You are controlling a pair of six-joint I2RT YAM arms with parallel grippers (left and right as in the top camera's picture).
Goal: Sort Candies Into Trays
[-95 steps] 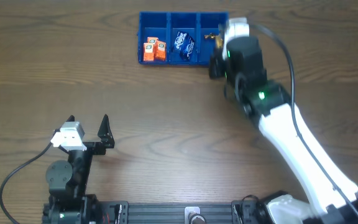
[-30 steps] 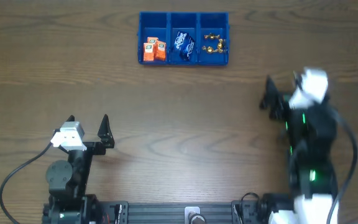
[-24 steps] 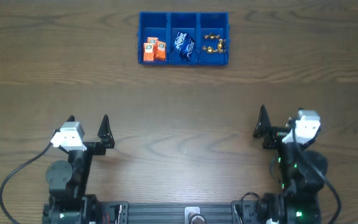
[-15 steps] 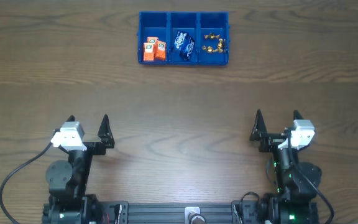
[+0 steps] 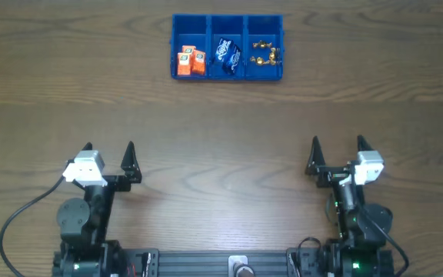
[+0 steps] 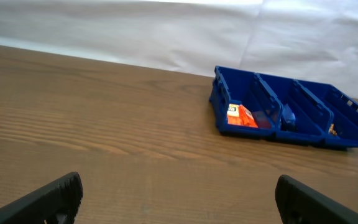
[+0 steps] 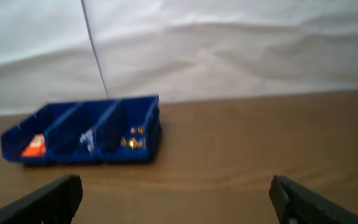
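We are looking down on a wooden table [image 5: 221,115] with a blue tray [image 5: 191,29] sitting near its far edge, a little left of the middle. The tray is divided into three compartments side by side. Orange candies [image 5: 191,61] are lying in the left compartment, blue candies [image 5: 227,55] are resting in the middle one, and small gold candies [image 5: 264,52] are sitting in the right one.

The left gripper [image 5: 109,148] is hanging over bare wood on the near left side, well apart from the tray. Its jaws are standing wide apart and gripping nothing. In the left wrist view we are seeing its two dark fingers [image 6: 51,196] far apart with only table between them. The tray is lying farther off, with the orange candies showing in its end compartment.

The right gripper [image 5: 338,143] is hanging over bare wood on the near right side, level with the left one and likewise well apart from the tray. Its jaws are also spread wide and carrying nothing. In the right wrist view its dark fingertips [image 7: 48,196] are framing bare table. The tray is standing farther off, with the gold candies in the compartment nearest this arm. A white backdrop [image 7: 229,43] is rising behind the table's far edge.
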